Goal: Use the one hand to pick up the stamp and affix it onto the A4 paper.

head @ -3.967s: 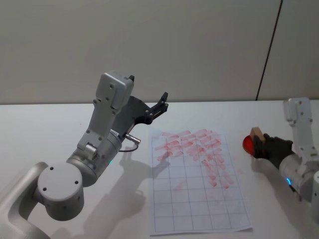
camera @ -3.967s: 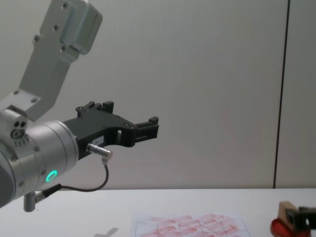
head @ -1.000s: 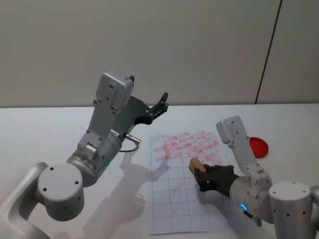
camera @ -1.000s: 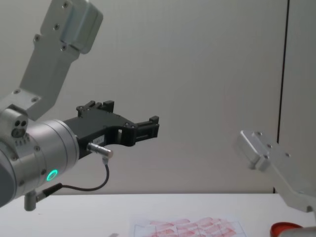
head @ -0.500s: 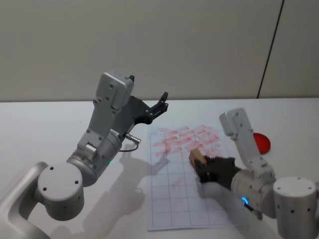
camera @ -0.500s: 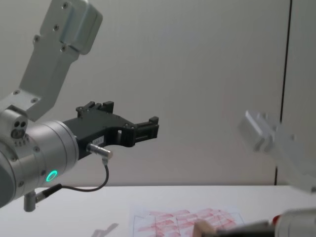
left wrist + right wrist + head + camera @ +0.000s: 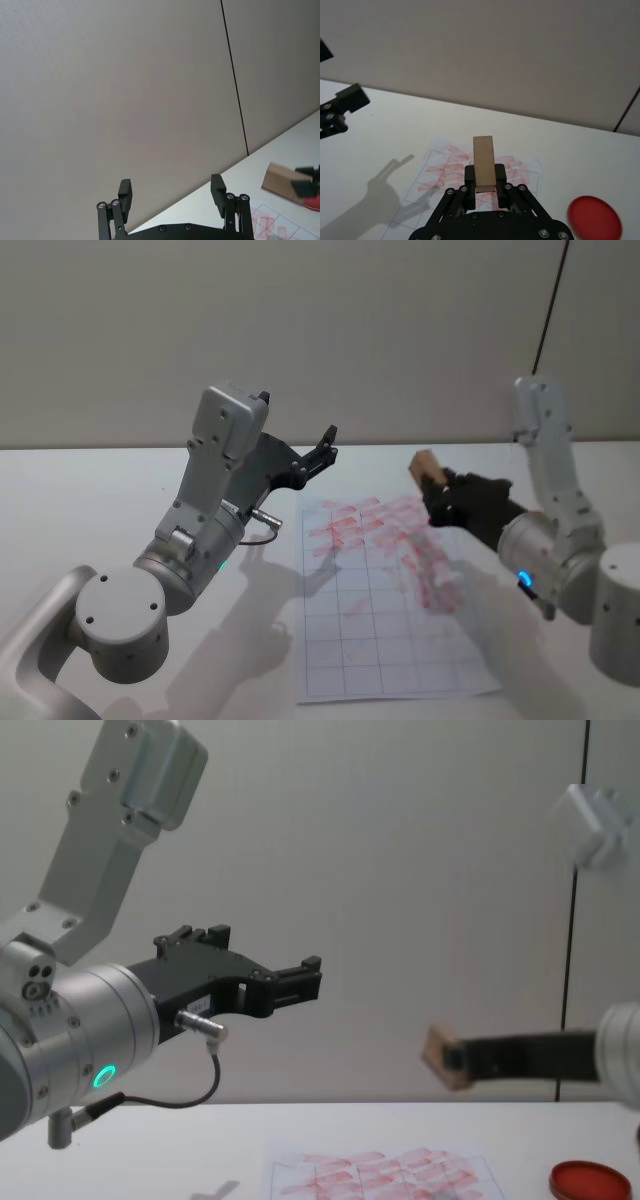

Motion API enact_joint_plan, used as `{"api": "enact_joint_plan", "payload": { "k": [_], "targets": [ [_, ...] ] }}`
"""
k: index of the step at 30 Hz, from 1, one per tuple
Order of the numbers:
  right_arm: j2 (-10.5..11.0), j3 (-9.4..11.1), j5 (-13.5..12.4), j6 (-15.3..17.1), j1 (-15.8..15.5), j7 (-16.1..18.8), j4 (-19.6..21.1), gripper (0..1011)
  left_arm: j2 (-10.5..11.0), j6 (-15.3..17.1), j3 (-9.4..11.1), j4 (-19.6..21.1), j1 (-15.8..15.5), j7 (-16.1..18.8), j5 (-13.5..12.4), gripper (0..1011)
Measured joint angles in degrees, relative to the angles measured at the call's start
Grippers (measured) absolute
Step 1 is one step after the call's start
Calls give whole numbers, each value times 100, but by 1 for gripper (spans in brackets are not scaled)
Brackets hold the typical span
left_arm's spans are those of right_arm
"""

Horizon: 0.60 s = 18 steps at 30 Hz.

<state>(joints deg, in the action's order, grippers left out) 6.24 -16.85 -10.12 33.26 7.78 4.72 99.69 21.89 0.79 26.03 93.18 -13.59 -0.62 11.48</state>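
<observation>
Right gripper (image 7: 440, 498) has the stamp (image 7: 426, 464) pinched between its fingers, up in the air over the far right part of the A4 paper (image 7: 385, 610), not touching it. Red ink pad (image 7: 590, 1181) sits off to the paper's right. Left gripper (image 7: 322, 447) hangs raised beside the sheet, fingers spread wide, nothing in them.

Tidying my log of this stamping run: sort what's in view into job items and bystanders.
Job:
- stamp, clamped in the right gripper, raised above the table
- paper, flat on the table, red prints across its far rows
- red ink pad, right of the paper

Bystanders:
- left gripper, open, parked in the air
</observation>
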Motion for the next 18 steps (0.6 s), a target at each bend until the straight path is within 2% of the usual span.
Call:
{"api": "enact_joint_plan", "payload": {
  "k": [11, 18],
  "targets": [
    [169, 358, -229, 186, -2, -515, 129, 214, 0, 0, 0, 0, 0, 0, 0, 1001],
    [308, 592, -303, 200, -21, -740, -151, 214, 0, 0, 0, 0, 0, 0, 0, 1001]
  ]
}}
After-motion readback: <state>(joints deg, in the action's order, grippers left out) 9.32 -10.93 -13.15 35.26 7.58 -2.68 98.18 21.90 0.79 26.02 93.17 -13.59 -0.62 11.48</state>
